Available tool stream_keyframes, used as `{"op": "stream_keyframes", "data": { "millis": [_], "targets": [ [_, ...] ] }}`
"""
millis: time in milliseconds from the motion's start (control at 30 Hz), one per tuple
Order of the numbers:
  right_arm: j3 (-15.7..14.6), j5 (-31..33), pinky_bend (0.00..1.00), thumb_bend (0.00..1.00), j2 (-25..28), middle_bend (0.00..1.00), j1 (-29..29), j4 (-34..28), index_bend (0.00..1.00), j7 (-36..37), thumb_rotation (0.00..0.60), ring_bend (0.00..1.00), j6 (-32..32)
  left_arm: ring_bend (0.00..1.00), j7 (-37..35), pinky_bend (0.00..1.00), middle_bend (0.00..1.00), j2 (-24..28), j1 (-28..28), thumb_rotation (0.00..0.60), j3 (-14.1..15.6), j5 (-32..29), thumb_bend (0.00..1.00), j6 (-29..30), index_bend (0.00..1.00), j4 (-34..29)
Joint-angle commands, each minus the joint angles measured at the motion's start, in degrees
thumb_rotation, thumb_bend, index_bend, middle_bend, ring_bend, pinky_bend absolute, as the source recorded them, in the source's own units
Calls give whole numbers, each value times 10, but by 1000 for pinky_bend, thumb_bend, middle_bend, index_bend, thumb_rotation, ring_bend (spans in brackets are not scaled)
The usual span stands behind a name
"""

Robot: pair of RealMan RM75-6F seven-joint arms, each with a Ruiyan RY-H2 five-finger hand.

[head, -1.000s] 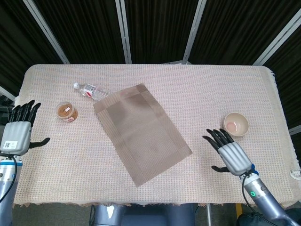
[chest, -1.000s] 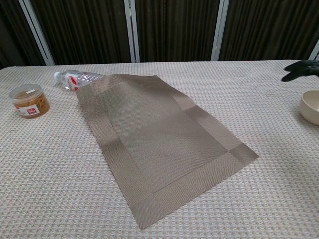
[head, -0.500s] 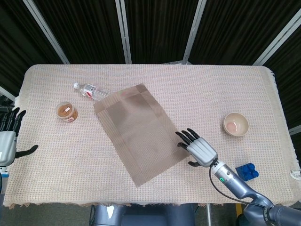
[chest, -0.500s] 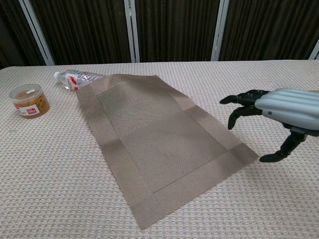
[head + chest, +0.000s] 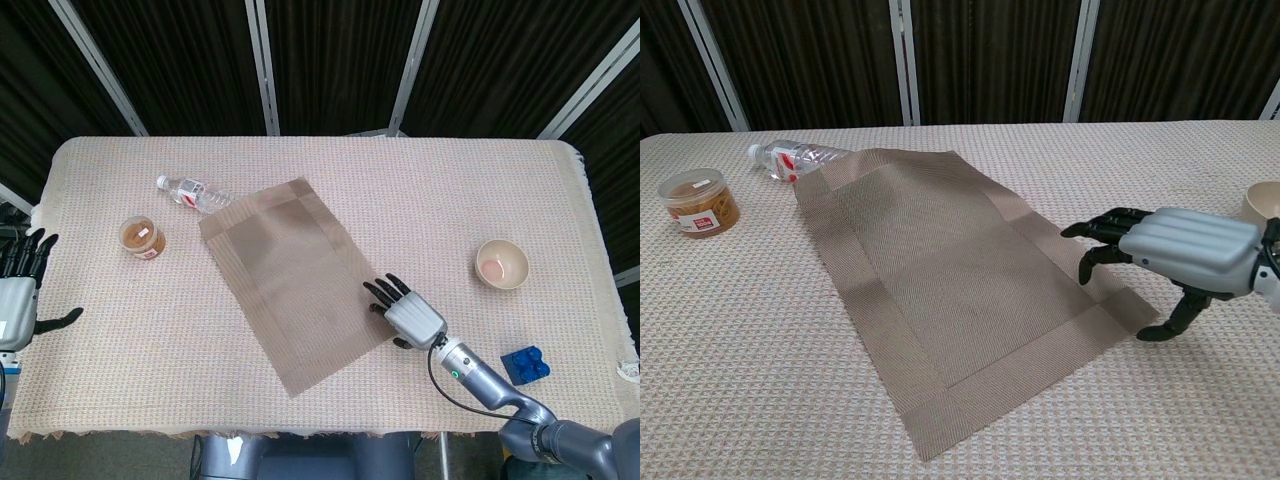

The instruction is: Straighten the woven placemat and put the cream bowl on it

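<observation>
1. Right robot hand (image 5: 408, 314) hovers over the woven placemat (image 5: 300, 280) near-right corner, fingers apart, holding nothing; can't tell if the tips touch the weave yet.
2. Left robot hand (image 5: 18, 300) sits off the table (image 5: 420, 190) at 9 o'clock, fingers spread, empty.
3. Mat lies skewed, long axis running 11 to 5 o'clock. Far-left corner looks to touch the water bottle (image 5: 193, 193).
4. Risk: pressing one corner only and dragging could buckle or fold the mat rather than turn it.
5. Risk: swinging the far end may roll the bottle or nudge the jar (image 5: 142, 238) at 9 o'clock.
6. Cream bowl (image 5: 502, 264) stands well apart at 3 o'clock; blue block (image 5: 525, 363) at 4 o'clock, near the forearm's sweep back.
</observation>
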Motion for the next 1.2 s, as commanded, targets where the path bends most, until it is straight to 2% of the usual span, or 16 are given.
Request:
{"op": "stream_keyframes", "data": {
  "millis": [33,500,1200],
  "targets": [
    [-2,4,0,97,-15,0,1,21,299,3,600,0,10,0,-1,0,0,0,0,600,0,-1,0,-3,0,0],
    [-13,10,0,97,-40,0,10,79,300,10,600,0,18,0,-7,0,0,3,2,600,-1,-2,0,-8,0,-5],
    [-35,7,0,96,-20,0,8,103,301,28,600,0,45,0,-6,0,0,4,2,600,-2,-1,0,-16,0,-9]
  ]
}}
